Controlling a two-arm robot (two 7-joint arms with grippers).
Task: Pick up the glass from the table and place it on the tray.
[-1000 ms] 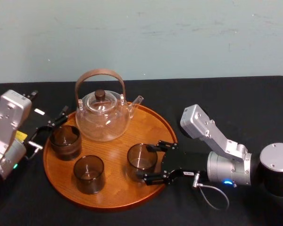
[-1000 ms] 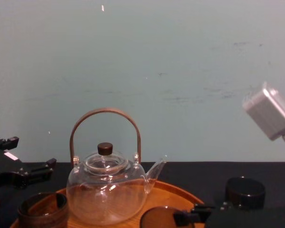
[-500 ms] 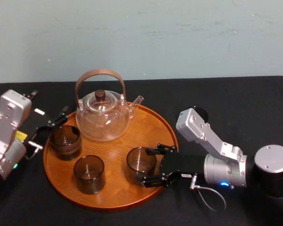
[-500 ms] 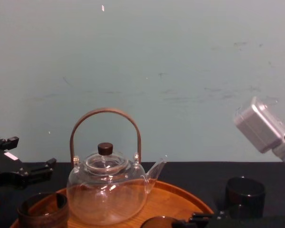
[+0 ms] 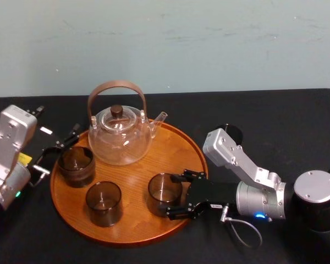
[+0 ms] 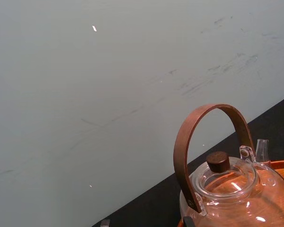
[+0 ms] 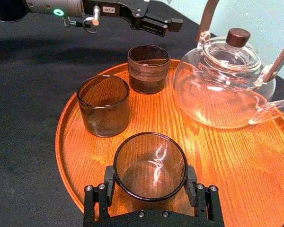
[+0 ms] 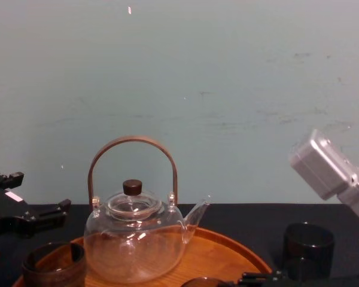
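Observation:
The glass [image 5: 163, 190] is a dark, see-through tumbler, upright over the near right part of the round wooden tray [image 5: 179, 144]. I cannot tell if its base touches the wood. My right gripper [image 5: 174, 194] reaches in from the right and is shut on it. In the right wrist view the fingers [image 7: 192, 181] press both sides of the glass [image 7: 150, 166] over the tray [image 7: 66, 142]. At the tray's left edge my left gripper [image 5: 58, 151] is open and holds nothing.
A clear glass teapot [image 5: 120, 137] with a curved brown handle stands at the back of the tray. Two more dark glasses sit on the tray, one at the left [image 5: 76, 165] and one at the front [image 5: 104, 203]. A dark cup [image 8: 308, 250] stands on the black table behind my right arm.
My right arm has sunk and shifted slightly left, bringing the glass down towards the tray; its rim dropped lower in the chest view. The left arm has not moved.

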